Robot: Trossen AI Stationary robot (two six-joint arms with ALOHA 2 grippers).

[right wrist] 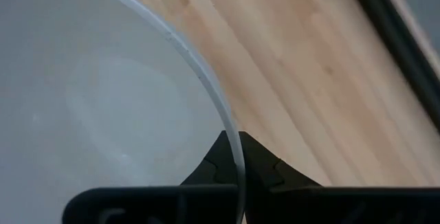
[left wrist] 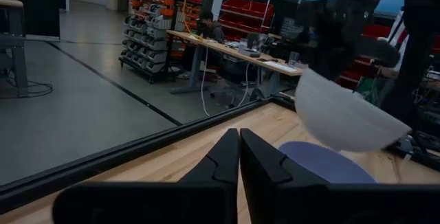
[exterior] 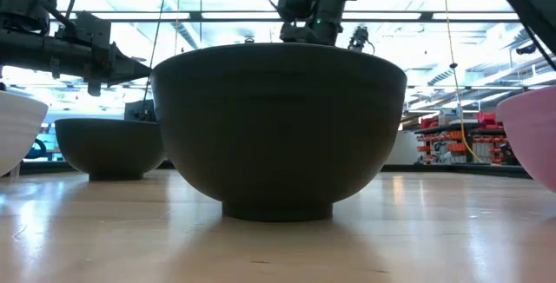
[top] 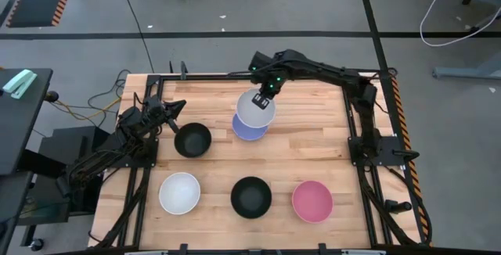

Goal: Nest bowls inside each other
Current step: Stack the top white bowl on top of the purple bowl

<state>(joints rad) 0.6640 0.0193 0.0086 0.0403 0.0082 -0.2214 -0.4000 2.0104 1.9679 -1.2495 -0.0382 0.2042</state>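
Can't make out any readable text, labels or numbers from my end, not even on the background shelving.

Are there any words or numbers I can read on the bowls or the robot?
None: the bowls are plain, like the white bowl and black bowl.
No words show on the robot arms.
The far shelves hold things too blurred to read.

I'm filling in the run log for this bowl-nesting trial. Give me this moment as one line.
right end effector: shut on white bowl rim, held above lavender-blue bowl | left end effector: shut, empty, beside black bowl
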